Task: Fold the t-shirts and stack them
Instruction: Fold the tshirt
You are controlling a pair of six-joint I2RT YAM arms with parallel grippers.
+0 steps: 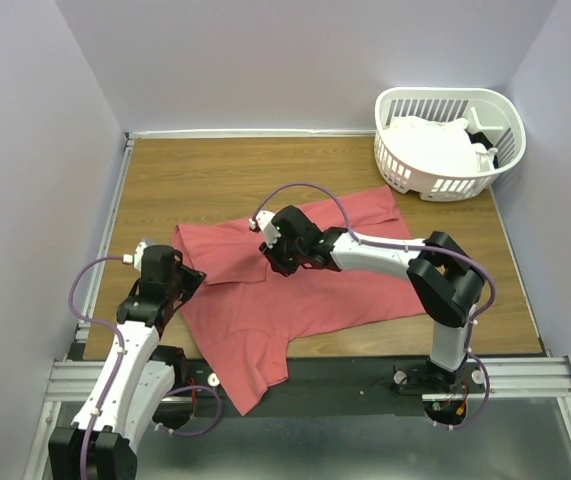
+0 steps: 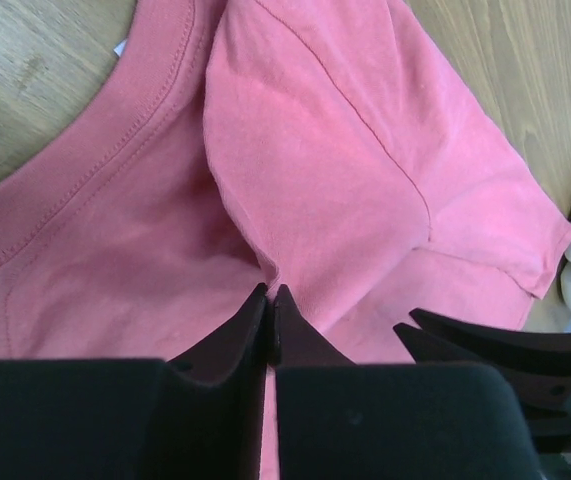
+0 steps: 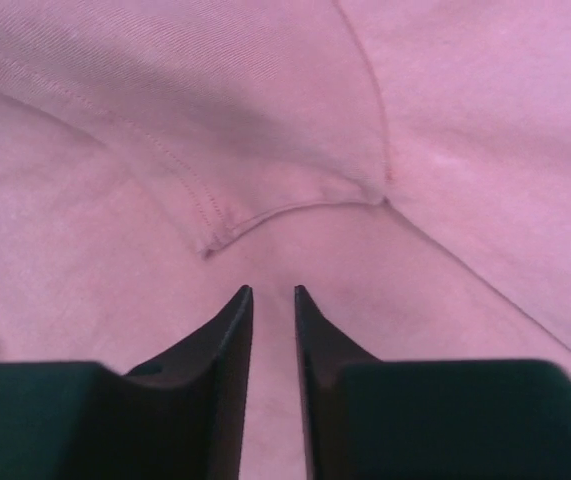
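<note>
Your one table (image 1: 165,180) carries one coral-red t-shirt (image 1: 265,320), spread mid-table with one part hanging over the near edge, laid out for folding (hardly begun, I judge). One basket (image 1: 427,182) at the far right corner keeps the white t-shirts (image 1: 430,145) waiting; the heap hides their count. Of your two hands, the left hand (image 2: 269,292) looks pinched shut on a crease near the collar. The right hand (image 3: 272,292) hovers slightly open and empty by a stitched hem.

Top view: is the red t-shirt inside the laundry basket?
No, the red t-shirt lies spread on the table, while the basket at the far right holds white cloth and something black.
</note>
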